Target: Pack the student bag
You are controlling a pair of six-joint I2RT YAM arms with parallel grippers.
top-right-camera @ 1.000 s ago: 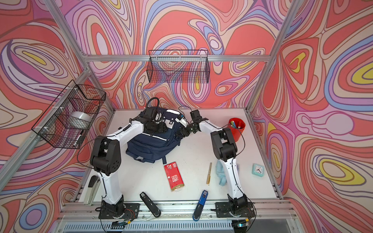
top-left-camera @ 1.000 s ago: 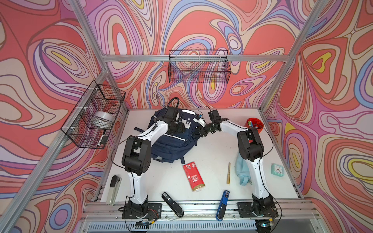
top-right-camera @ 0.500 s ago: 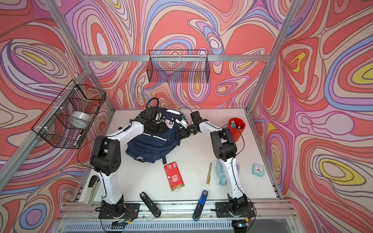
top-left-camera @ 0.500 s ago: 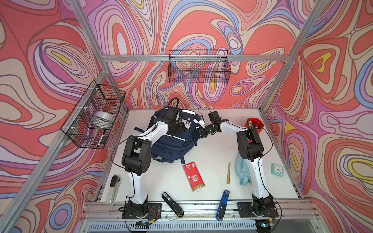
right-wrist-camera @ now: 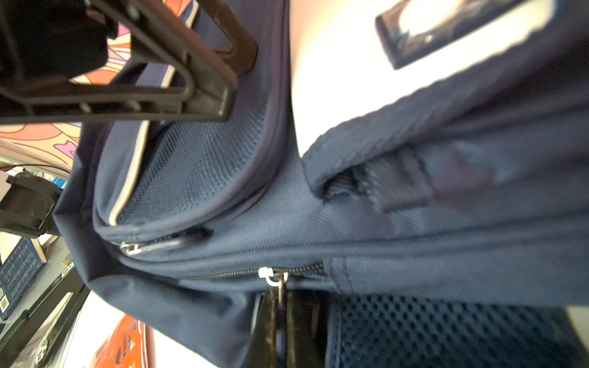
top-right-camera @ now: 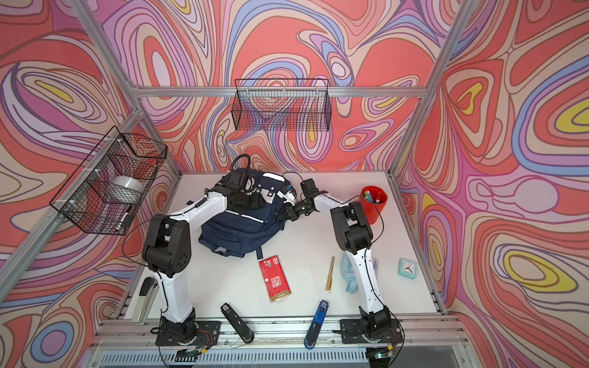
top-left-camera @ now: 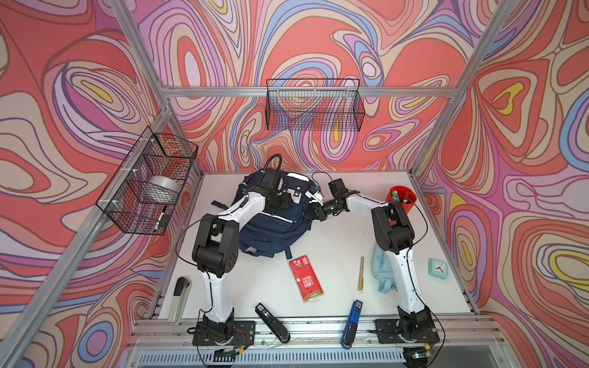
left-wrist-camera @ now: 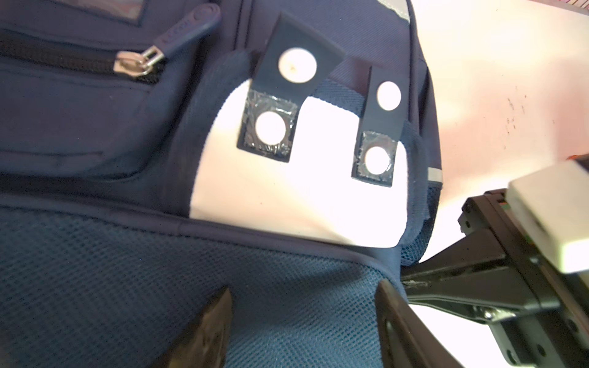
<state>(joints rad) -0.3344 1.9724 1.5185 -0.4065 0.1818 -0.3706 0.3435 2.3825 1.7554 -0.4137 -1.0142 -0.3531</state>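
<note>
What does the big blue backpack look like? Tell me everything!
The backpack is navy fabric with thin white stripes, mesh panels, zipped pockets and a white patch bearing two dark tabs with white dots. It lies front up, bulgy, at the back of the table. The left gripper, fingers open, straddles its mesh top; the right gripper is shut on a zipper pull at its side.

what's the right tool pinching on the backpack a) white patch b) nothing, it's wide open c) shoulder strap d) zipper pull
d: in the right wrist view the right tool is shut on the zipper pull along the student bag zipper line.
</note>
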